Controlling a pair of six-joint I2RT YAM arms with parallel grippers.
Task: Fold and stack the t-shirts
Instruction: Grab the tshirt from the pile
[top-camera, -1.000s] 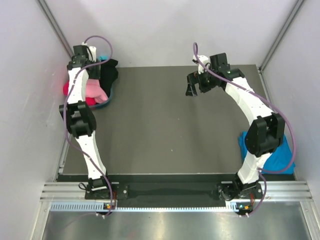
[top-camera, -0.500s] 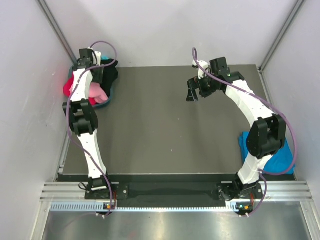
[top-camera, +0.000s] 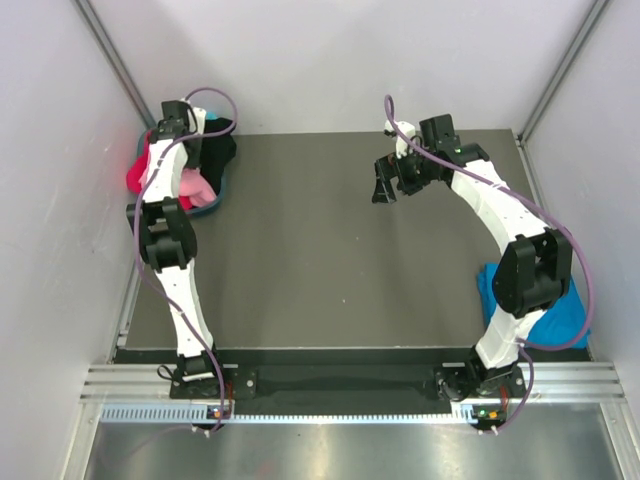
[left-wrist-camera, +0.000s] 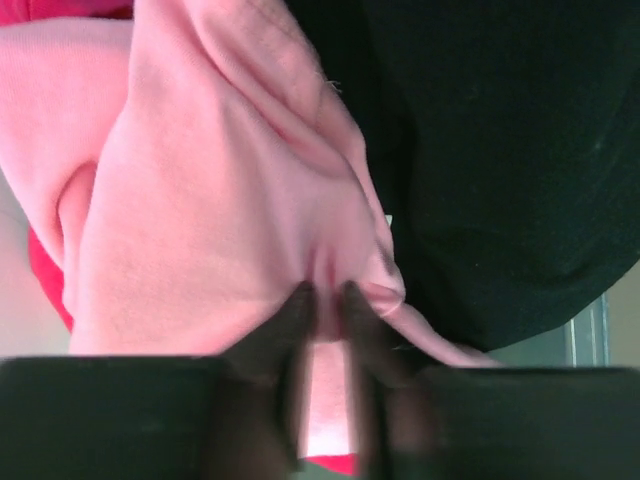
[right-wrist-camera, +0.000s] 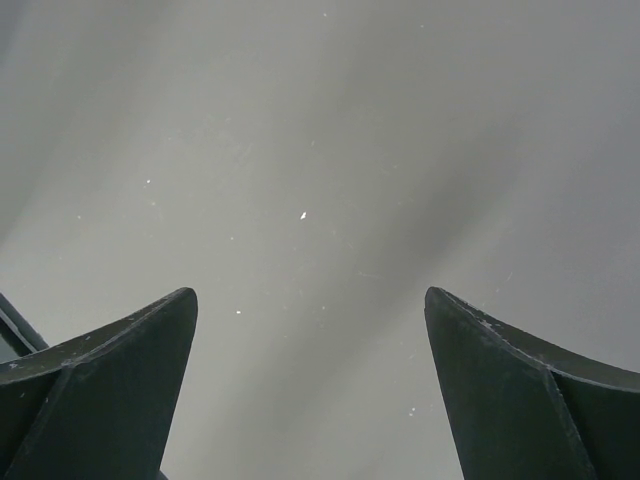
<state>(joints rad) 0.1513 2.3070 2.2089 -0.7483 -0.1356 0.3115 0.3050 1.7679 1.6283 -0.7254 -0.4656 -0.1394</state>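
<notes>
From the overhead camera I saw the left arm reaching into the far left corner of the table (top-camera: 320, 260). There the light pink t-shirt (top-camera: 195, 185) lay heaped with a black t-shirt (top-camera: 222, 145) and a red t-shirt (top-camera: 133, 176), but the wrist hid the fingers. The left wrist camera filled that in. The left gripper (left-wrist-camera: 325, 305) was pinched on a fold of the pink one, with cloth showing between the blurred fingertips and the black one just beside it. The bright blue t-shirt (top-camera: 565, 325) showed only from overhead, at the table's right edge by the right arm's base. The right gripper (right-wrist-camera: 310, 295) was spread wide, holding nothing, and its own camera showed only bare table beneath it.
</notes>
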